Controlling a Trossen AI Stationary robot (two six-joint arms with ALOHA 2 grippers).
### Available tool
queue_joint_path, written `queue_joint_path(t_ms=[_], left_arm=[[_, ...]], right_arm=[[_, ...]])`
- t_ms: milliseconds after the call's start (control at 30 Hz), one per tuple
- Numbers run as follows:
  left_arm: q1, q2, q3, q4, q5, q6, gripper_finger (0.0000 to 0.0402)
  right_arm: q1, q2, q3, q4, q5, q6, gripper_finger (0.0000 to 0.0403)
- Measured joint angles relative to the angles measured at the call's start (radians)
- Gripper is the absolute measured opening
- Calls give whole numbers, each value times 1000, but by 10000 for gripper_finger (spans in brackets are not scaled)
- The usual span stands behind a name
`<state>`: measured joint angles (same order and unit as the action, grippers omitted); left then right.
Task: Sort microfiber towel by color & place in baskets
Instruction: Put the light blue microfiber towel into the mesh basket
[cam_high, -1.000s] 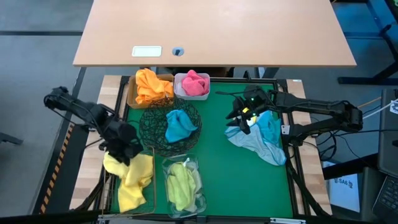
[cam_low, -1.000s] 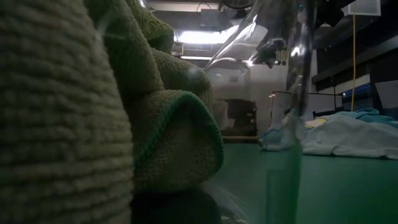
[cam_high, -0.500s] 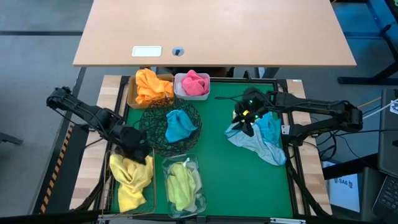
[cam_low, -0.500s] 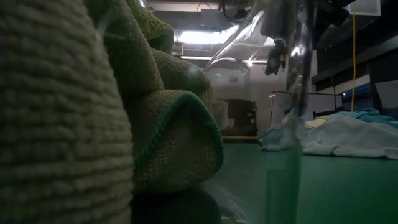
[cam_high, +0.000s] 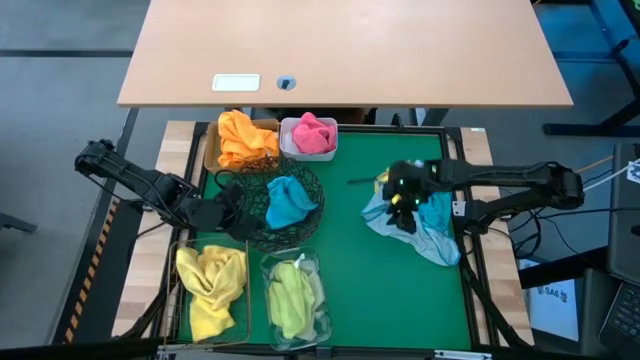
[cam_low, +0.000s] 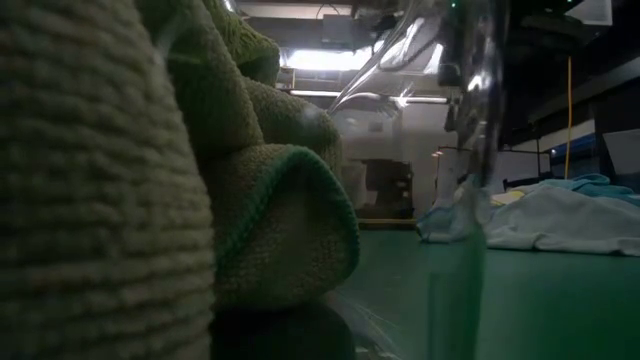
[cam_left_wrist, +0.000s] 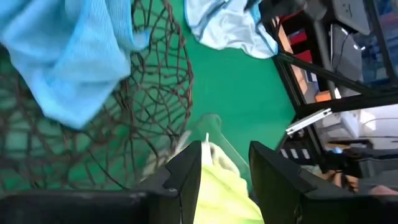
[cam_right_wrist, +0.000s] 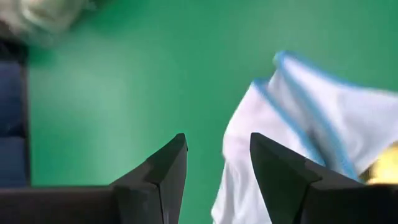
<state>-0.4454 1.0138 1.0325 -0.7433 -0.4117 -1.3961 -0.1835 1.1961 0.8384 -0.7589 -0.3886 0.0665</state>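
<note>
right gripper (cam_high: 403, 207) hangs open-fingered above the blue towels (cam_high: 425, 225).

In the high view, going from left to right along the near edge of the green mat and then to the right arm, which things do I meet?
Yellow towel in the rectangular wire basket → pale green towel in the clear plastic tub → bare green mat → right gripper over the loose light blue towels.

Two dark jointed arms, wedge-shaped black fingers (cam_right_wrist: 158, 177)

Left claw (cam_high: 232, 203) beside black mesh bowl (cam_high: 262, 222), right claw (cam_high: 403, 203) over blue towels (cam_high: 432, 222)
</note>
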Motion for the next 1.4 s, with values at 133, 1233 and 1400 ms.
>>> queue_joint_path(t_ms=[133, 1233, 1400], left_arm=[[0, 0, 0, 0, -40, 67, 128], [6, 94, 0, 23, -102, 419, 128], [6, 98, 0, 106, -104, 540, 128]], right_arm=[[95, 0, -54, 1, 181, 66, 177], [229, 0, -155, 88, 358, 276, 13], [229, 0, 16, 81, 284, 236, 11]])
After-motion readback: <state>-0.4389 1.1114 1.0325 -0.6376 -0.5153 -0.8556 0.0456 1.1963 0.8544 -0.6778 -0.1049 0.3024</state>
